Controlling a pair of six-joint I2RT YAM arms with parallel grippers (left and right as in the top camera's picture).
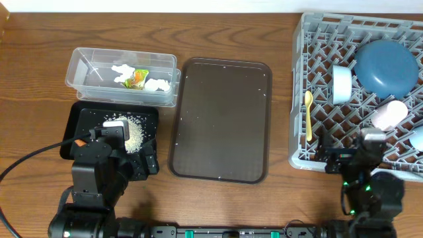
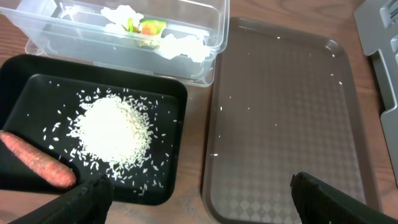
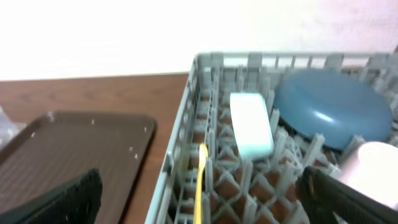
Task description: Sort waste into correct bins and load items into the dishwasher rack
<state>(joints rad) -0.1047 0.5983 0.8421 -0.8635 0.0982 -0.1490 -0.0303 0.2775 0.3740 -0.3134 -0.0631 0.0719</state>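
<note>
We see a table (image 1: 39, 46) of brown wood with a grain and a soft shine. The tub (image 1: 79, 63) is clear, smooth plastic. The black tray (image 2: 18, 71) looks smooth and a bit shiny. The brown tray (image 2: 280, 124) has a fine bumpy pattern. The rack (image 1: 317, 33) is dull grey plastic. The blue plate (image 1: 386, 66) looks smooth and shiny

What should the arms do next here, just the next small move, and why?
Probably lift the open left gripper away from the black tray: sorting looks finished. Rice and carrot stick lie in that tray, tissue and wrapper in the clear tub, and plate, bowl, spoon and pink cup sit in the rack. Only stray grains dot the brown tray.
</note>
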